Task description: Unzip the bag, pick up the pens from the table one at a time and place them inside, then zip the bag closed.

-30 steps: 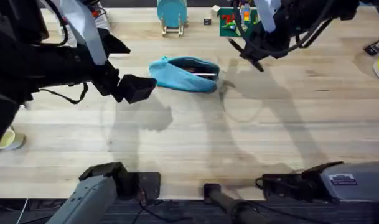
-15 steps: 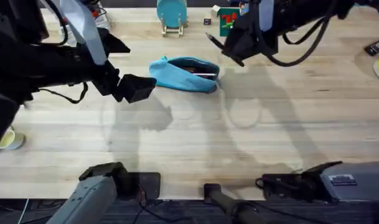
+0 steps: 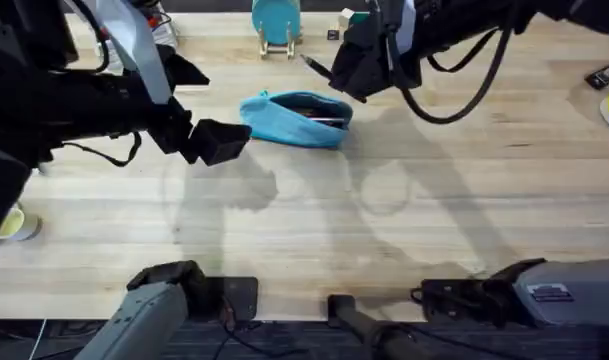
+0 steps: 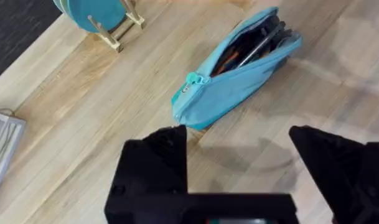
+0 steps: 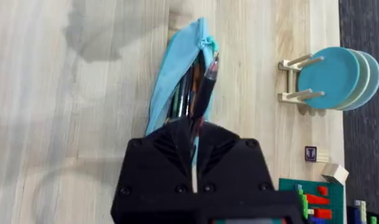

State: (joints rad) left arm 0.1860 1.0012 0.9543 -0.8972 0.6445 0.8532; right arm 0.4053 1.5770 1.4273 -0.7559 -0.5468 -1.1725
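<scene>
Pictured on the light-wood counter (image 3: 404,230): the blue bag (image 3: 296,119), unzipped, lying toward the far side near centre; a silver pen (image 3: 326,121) already inside. Right end effector (image 3: 319,70) pinching the dark pen (image 5: 205,87) high up by the bag's far side; left end effector (image 4: 239,162) spread wide beside its near end. Remaining, by the look of it: dropping this pen in; zipping shut.

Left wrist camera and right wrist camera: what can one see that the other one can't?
Left wrist view alone: the bag's whole side, its zipper pull at the near end, and the left end effector wide open, clear of the bag. Right wrist view alone: the right end effector shut on a dark pen, its tip well above the table, and colourful blocks. Both: the unzipped bag with pens inside, the teal discs on a wooden stand, the table.
</scene>
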